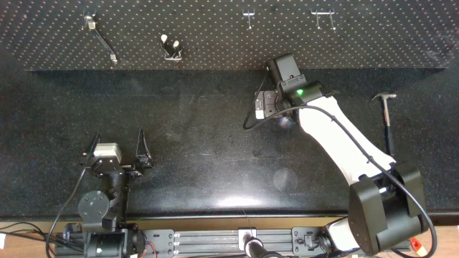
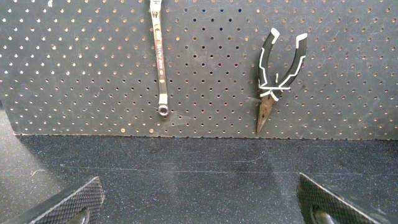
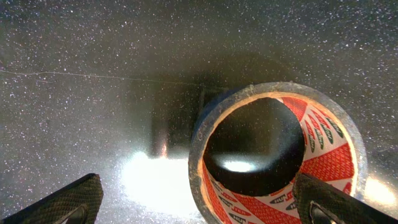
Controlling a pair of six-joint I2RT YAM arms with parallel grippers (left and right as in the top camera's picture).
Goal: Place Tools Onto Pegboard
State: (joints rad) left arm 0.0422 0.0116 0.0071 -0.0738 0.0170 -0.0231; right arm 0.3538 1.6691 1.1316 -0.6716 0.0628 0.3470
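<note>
The right gripper (image 3: 199, 208) is hanging low over the black table (image 3: 93, 74), its two fingers (image 3: 68, 202) standing wide apart and gripping nothing. Between them a roll of tape (image 3: 277, 158) is lying flat on the table, its red-and-white core facing up. The roll is sitting closer to one finger than the other, and I cannot tell whether either finger is touching it. A bright patch of light is glaring off the tabletop just beside the roll.

Taking the pegboard (image 1: 215, 36) as twelve o'clock, this gripper is hovering near the foot of the board, a little right of centre. A hammer (image 1: 387, 115) is lying on the table at its three o'clock, well apart, head towards the board. Between its twelve and one o'clock, metal hooks (image 1: 248, 18) are sticking out of the board. At about ten o'clock, pliers (image 1: 172, 49) are hanging on the board, and farther out the same way a wrench (image 1: 100, 39) is hanging aslant.

The left gripper (image 1: 118, 149) is sitting at the right gripper's eight o'clock, well apart, its fingers spread wide and carrying nothing, facing the wrench and pliers.
</note>
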